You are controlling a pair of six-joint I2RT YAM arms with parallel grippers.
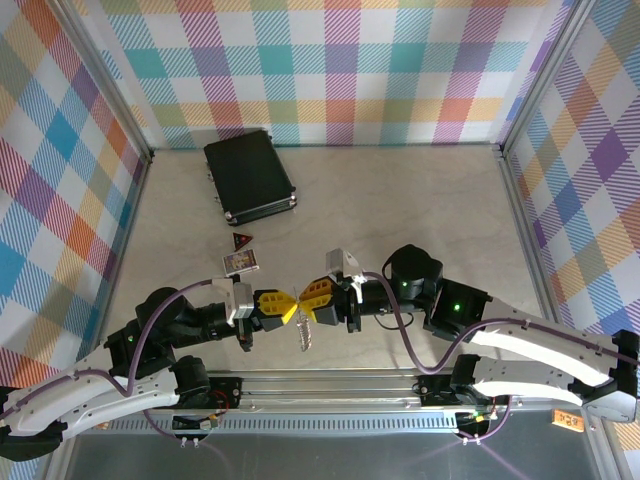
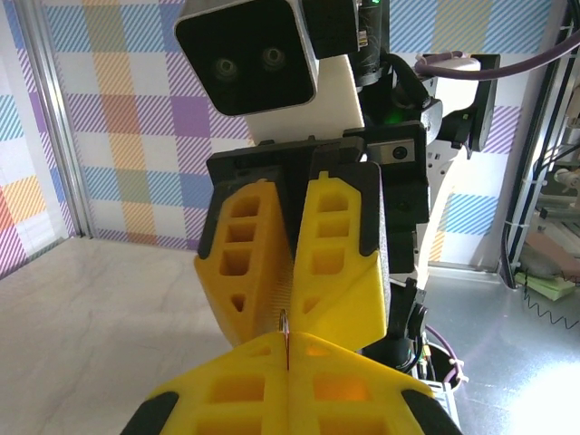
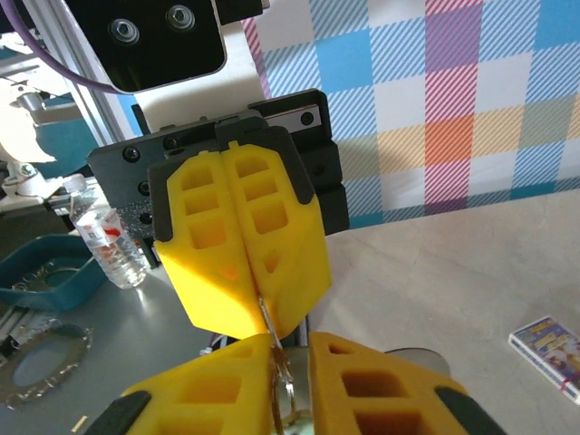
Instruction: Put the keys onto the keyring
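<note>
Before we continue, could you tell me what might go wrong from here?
Of the two end effectors, only the left pinches the thin keyring, at its very tips, so it could slip and drop. They meet tip to tip; any opposing pull may bend it or make them collide.

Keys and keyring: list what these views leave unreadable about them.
Top external: silvery piece hanging under the meeting fingertips, too small to identify.
Left wrist: metal sliver between the fingers of the left gripper, rest hidden by them.
Right wrist: wire ring between the open fingers of the right gripper, cut off by the bottom edge.
</note>
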